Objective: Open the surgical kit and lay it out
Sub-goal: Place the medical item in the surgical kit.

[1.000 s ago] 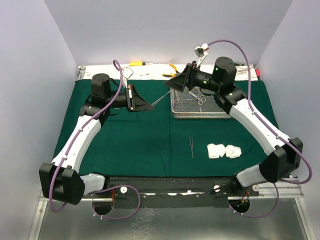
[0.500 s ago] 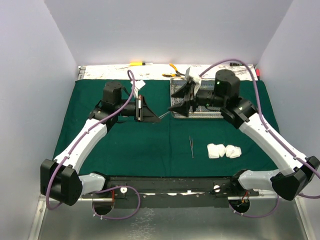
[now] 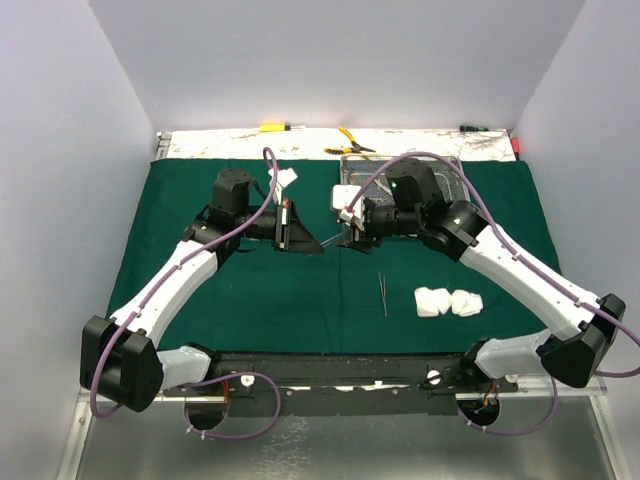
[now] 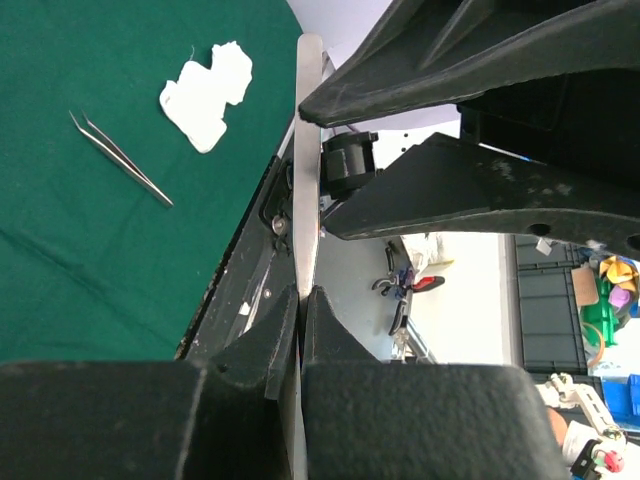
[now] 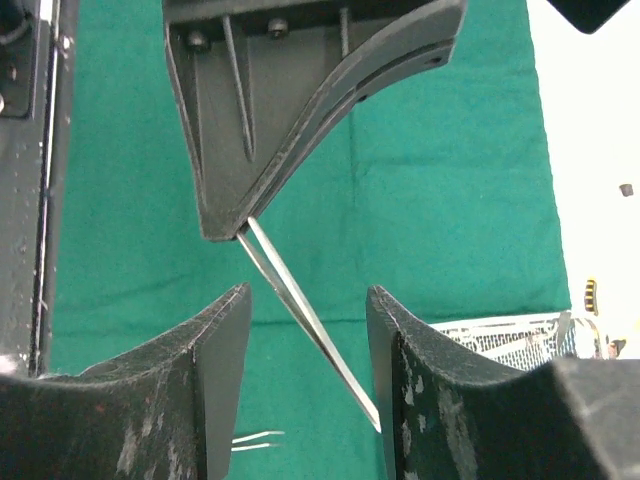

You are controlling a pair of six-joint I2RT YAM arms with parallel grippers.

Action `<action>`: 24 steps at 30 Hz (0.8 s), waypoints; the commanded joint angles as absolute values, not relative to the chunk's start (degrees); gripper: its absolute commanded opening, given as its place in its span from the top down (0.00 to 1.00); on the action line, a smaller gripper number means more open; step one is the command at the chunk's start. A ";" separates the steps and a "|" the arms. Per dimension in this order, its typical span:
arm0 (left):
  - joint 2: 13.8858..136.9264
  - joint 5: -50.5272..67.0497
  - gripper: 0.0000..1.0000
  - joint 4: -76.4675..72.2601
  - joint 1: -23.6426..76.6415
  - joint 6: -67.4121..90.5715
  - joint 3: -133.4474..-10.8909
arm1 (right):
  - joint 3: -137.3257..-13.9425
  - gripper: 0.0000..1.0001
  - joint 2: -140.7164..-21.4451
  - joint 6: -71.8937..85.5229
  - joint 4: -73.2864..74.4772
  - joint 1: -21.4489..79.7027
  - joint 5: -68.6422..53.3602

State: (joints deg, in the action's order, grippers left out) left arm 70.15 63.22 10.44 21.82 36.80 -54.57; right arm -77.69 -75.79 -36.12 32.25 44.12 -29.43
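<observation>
The dark green cloth [image 3: 250, 290] lies spread flat. My left gripper [image 3: 316, 244] is shut on silver tweezers [image 3: 333, 238], seen flat-on in the left wrist view [image 4: 306, 180] between its shut fingers [image 4: 302, 292]. My right gripper [image 3: 349, 231] is open, and the tweezers' joined end lies between its fingers [image 5: 307, 325], close to the right finger; I cannot tell whether they touch. The wire-mesh tray [image 3: 450, 172] stands at the back, partly hidden by the right arm. A second pair of tweezers [image 3: 383, 293] and two white gauze rolls [image 3: 447, 301] lie on the cloth near the front.
Yellow-handled pliers [image 3: 348, 140] and a yellow-handled screwdriver [image 3: 272, 127] lie on the white strip behind the cloth. The tray's corner [image 5: 510, 335] shows to the right in the right wrist view. Grey walls close in on three sides.
The right gripper came down from above the tray, nearer, to the tweezers' joined end. The left gripper moved right and nearer with the tweezers still in it.
</observation>
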 commanded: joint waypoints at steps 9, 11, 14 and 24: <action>69.20 65.05 1.00 10.54 22.04 34.89 -54.12 | -80.59 0.59 -79.16 -42.45 36.27 46.30 -28.23; 69.17 65.23 1.00 10.60 22.06 34.94 -54.35 | -81.04 0.62 -79.71 -42.95 36.57 46.44 -29.03; 69.15 65.39 1.00 10.63 22.06 34.94 -54.51 | -81.46 0.67 -80.27 -44.07 36.77 46.79 -28.57; 69.83 66.61 0.99 10.75 22.00 36.36 -56.87 | -81.54 0.94 -80.31 -45.36 37.96 47.63 -26.63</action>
State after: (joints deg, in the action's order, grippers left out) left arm 70.17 63.53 10.74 21.50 36.18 -54.65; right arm -79.79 -79.94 -44.36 38.52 46.96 -27.73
